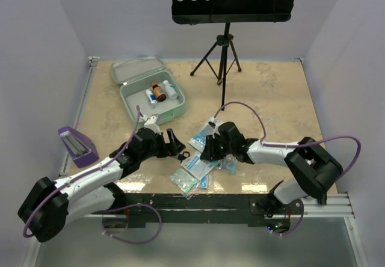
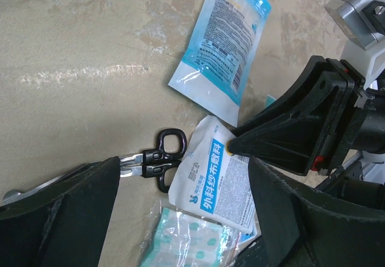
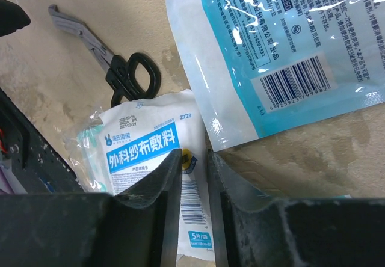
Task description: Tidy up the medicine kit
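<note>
Medicine kit (image 1: 135, 70): open. Right gripper (image 3: 194, 159), well short of the kit: fingers narrowed astride gauze packet (image 3: 138, 147), grasp unconfirmable; left gripper (image 1: 175, 145), nearer the kit: released wide above scissors (image 2: 162, 159). Step, as judged: packet pickup; next needs a firm pinch, then a carry into the kit.

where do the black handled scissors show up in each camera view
Top external: scissors near the centre, small, at the left edge of the packet pile.
Left wrist: lower middle, handles pointing right.
Right wrist: upper left, handles pointing down and right.
Shared landmark: the white gauze packet with the blue band, right beside the handles in every view.
</note>
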Controlling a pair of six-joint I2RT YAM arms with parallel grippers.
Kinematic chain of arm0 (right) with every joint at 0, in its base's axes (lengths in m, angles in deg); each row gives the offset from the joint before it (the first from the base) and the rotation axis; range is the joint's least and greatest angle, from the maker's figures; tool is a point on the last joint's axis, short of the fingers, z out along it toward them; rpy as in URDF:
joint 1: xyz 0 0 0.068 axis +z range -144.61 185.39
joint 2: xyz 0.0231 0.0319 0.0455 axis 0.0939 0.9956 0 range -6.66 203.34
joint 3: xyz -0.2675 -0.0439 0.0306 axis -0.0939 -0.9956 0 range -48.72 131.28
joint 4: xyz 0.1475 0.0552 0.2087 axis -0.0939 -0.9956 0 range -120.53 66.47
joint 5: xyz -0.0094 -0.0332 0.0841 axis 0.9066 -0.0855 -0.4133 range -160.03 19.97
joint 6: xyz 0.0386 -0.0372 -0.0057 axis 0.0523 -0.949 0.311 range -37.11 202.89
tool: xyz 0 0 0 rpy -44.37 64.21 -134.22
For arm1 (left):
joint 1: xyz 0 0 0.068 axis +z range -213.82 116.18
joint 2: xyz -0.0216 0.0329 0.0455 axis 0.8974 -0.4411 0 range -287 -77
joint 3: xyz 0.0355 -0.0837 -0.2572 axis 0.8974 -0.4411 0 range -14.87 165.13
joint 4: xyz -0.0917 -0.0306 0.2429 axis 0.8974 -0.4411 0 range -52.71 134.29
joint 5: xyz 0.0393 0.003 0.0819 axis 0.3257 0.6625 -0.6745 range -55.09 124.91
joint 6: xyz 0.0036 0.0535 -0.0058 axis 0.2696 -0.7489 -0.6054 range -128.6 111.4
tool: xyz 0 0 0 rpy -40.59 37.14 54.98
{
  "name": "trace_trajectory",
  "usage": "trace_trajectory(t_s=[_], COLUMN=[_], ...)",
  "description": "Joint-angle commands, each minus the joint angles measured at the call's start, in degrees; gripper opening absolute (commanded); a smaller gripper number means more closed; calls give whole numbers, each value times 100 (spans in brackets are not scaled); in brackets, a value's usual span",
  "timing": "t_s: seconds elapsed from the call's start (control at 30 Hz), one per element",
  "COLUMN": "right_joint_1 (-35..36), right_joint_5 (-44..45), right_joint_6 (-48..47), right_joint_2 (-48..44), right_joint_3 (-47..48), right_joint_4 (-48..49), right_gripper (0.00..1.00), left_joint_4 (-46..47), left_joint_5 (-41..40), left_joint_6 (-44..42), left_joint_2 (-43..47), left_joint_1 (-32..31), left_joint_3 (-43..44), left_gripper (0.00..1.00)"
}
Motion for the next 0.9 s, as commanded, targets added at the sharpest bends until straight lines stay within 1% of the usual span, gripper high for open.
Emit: trace_trajectory(t_s=[0.0, 0.07, 0.13, 0.33, 0.47, 0.57, 0.67, 0.73, 0.8, 0.87], right_joint_1=[34, 43, 34, 26, 17, -9, -123, -229, -334, -396], right_joint_5=[-231, -302, -354, -583, -557, -434, -276, -179, -161, -153], right_joint_6=[-54, -62, -62, 34, 43, 52, 96, 218, 359, 456], right_joint_2=[24, 24, -11, -484, -880, -1021, -1074, -1136, -1180, -1145], right_joint_3=[143, 169, 231, 582, 1100, 1548, 1760, 1752, 1734, 1760], right_joint_4=[-55, -64, -99, -362, -731, -916, -961, -794, -584, -469], right_gripper=[21, 13, 1, 0, 0, 0, 0, 0, 0, 0], left_joint_4=[185, 203, 203, 45, -78, -35, 342, 553, 485, 362], left_joint_5=[6, 15, 15, -64, -143, -573, -793, -829, -802, -732], left_joint_6=[-33, -33, -42, -95, -130, -8, 54, 81, 125, 116], left_joint_2=[-1, -18, -27, 87, 297, 534, 912, 1123, 1203, 1221], left_joint_1=[-4, -4, -4, 13, 83, 110, 110, 136, 154, 154], left_joint_3=[-44, -53, -44, 131, 386, 510, 387, 325, 404, 500], left_gripper=[91, 91, 91, 91, 91, 90, 90, 93, 100, 100])
